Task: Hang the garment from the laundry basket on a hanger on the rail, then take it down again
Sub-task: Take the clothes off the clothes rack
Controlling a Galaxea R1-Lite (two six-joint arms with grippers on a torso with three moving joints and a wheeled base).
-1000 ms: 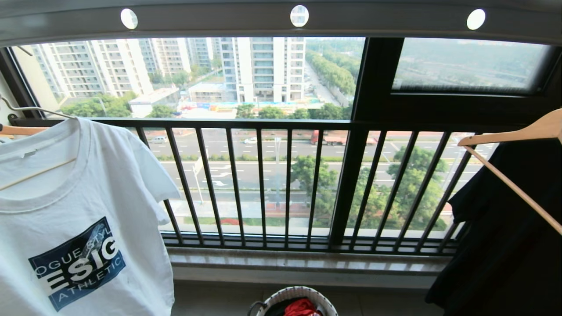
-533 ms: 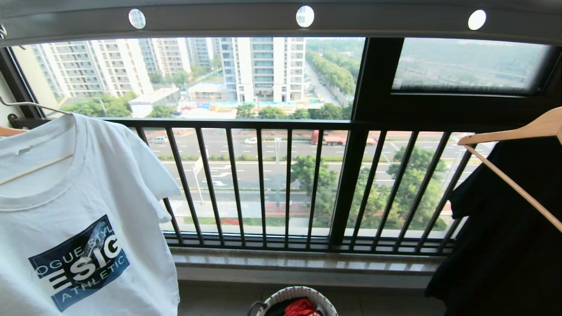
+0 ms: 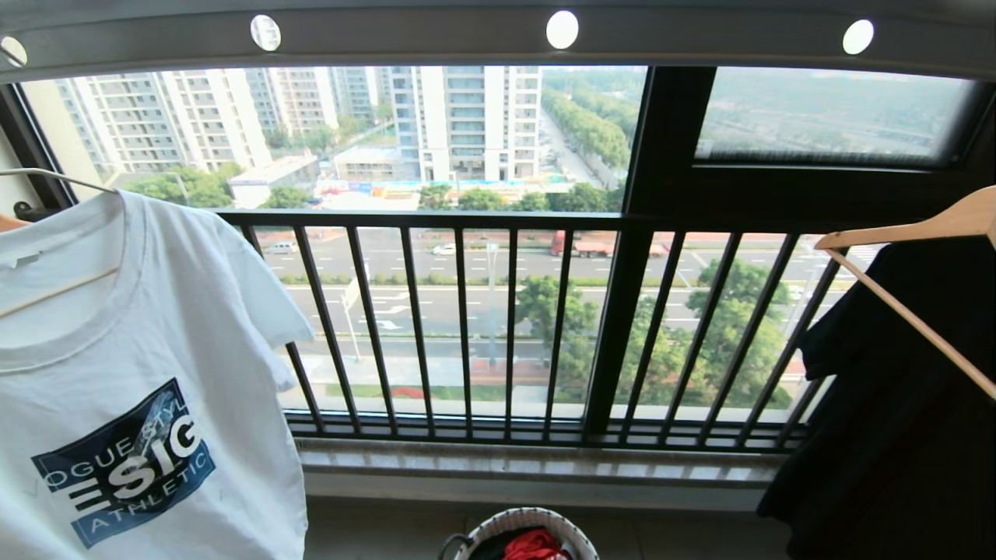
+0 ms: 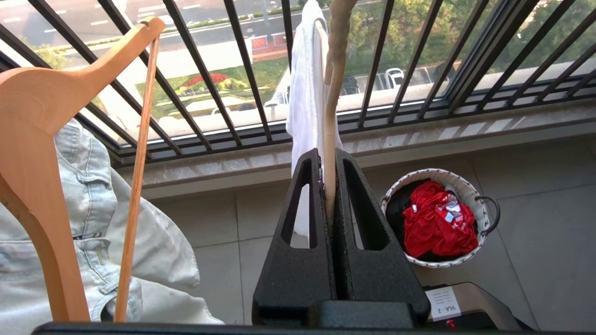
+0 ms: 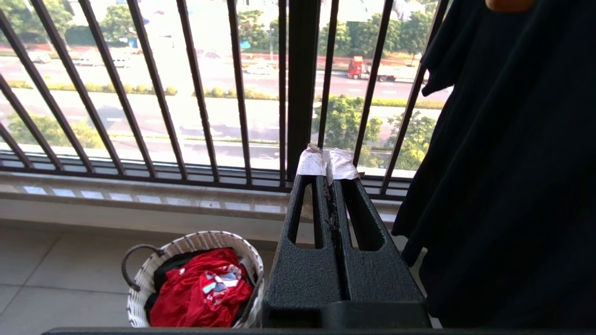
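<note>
White cotton, our T-shirt (image 3: 140, 389) hangs on the thin wire hanger (image 3: 54, 180) at the left of the head view, below the pale grey rail (image 3: 436, 35); our left gripper (image 4: 328, 163) has its jaws clamped on the hanger's twisted neck; the right gripper (image 5: 326, 170) sits parked, jaws together on nothing, above the laundry basket (image 5: 139, 284); we judge we are carrying the hanger at the rail, hanging or unhooking we cannot tell; next the hook must meet or clear a hole cleanly.
</note>
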